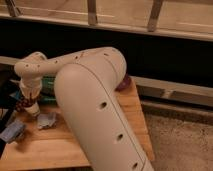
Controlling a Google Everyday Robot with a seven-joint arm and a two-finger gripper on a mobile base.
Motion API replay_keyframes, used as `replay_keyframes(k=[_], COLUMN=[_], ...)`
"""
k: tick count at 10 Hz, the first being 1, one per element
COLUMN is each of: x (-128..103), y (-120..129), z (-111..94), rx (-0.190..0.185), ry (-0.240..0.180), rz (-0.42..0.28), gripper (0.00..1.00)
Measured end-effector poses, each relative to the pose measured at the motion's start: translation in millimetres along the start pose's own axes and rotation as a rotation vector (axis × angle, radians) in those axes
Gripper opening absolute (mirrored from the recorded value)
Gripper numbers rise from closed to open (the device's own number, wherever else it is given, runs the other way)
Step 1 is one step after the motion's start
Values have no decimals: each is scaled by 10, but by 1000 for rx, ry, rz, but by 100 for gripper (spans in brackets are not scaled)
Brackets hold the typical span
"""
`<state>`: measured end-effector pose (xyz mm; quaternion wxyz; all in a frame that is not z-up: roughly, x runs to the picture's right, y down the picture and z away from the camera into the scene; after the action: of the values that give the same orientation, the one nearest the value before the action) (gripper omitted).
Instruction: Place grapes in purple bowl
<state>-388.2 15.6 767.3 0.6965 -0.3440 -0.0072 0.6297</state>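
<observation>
Your pincer (30, 101) hangs below the bent wrist, well above the tabletop (65, 147). You cannot tell from this view whether it is open or closed. The grapes (21, 104) show as a dark reddish clump tight against its left side as the camera sees it. Whether they are gripped or merely beside it is unclear.

The purple bowl (124, 82) sits well away to the pincer's right, with only its edge peeking out behind the big white arm (95, 105). The arm likely folds this sharply because the fruit lies close in. A crumpled grey scrap (46, 120) lies just right of the pincer and nearer the camera, so plan any carry above it.
</observation>
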Motion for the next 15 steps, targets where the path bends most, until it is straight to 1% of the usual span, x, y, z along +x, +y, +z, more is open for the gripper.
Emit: replay_keyframes(k=[1,2,3,4,5,6,8,10,11,12,14,15], x=[-24,-91,-133,-185,-253,-314,-331,-312,-314,-309,-255,-238], y=[10,19,2,-30,-143,-300,-503,-563,-640,-783,-1047,-1265], z=[-81,-237,-323,-423,-523,-624,-731,-767,-795,-842,-911,-952], rx=[-2,-3,0,1,-1,-11,-46,-63,-61,-56,-35,-15], ry=[-12,-36,-51,-65,-77,-84,-91,-94,-96,-98,-89,-80], rz=[0,-1,0,8,30,65,121,153,172,205,260,300], gripper=[0,0,0,0,0,0,0,0,0,0,0,0])
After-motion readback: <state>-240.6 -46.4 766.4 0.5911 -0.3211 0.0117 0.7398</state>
